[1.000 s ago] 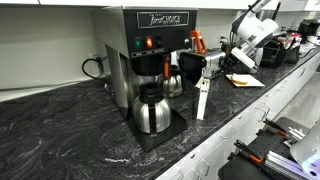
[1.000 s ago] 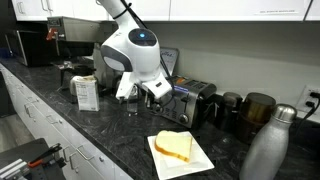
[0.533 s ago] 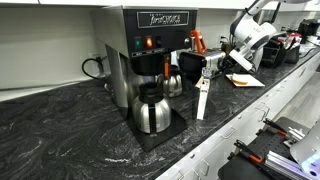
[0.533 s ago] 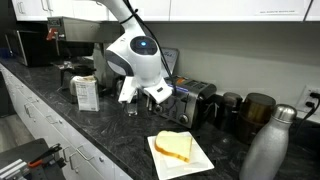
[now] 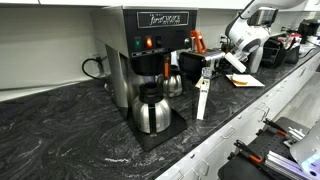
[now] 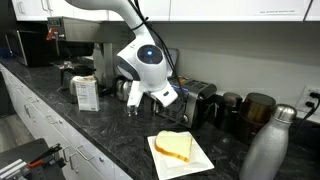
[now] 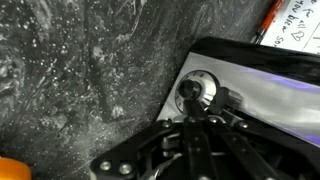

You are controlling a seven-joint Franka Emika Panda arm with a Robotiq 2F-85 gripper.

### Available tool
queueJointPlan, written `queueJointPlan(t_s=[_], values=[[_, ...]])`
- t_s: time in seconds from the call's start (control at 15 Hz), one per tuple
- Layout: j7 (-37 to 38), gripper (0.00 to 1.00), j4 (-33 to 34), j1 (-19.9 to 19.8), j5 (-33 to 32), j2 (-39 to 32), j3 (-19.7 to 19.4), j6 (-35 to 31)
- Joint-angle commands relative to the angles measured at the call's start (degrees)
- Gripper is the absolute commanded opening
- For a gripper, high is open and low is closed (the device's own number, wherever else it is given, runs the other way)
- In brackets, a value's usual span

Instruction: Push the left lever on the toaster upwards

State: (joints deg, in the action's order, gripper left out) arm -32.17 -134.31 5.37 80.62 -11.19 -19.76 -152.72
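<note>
The toaster is a small shiny-metal box on the black counter, and its dark end panel shows in an exterior view. In the wrist view the toaster's end fills the right side, with a round metal knob and a dark lever tab beside it. My gripper has its fingers together, with the tips right under the knob. In both exterior views the gripper is at the toaster's end panel, touching or nearly touching it. It holds nothing.
A tall steel-and-black coffee brewer with a round carafe stands on the counter. A white carton stands near the arm. A plate with bread and a steel bottle are near the counter's front edge.
The arm's white wrist has moved down and towards the toaster, bringing the gripper in against the end panel.
</note>
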Motion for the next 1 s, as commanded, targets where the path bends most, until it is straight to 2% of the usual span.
queueJointPlan(t_s=[0.0,0.47,0.93], values=[[-3.7,0.00,2.2,-0.3,4.7,-1.9,0.5,-0.2],[-8.3,0.00,1.2,0.0,9.4,0.4,0.4,-1.3],[-16.9,0.00,0.4,1.1,16.1,4.1,0.3,-3.3]])
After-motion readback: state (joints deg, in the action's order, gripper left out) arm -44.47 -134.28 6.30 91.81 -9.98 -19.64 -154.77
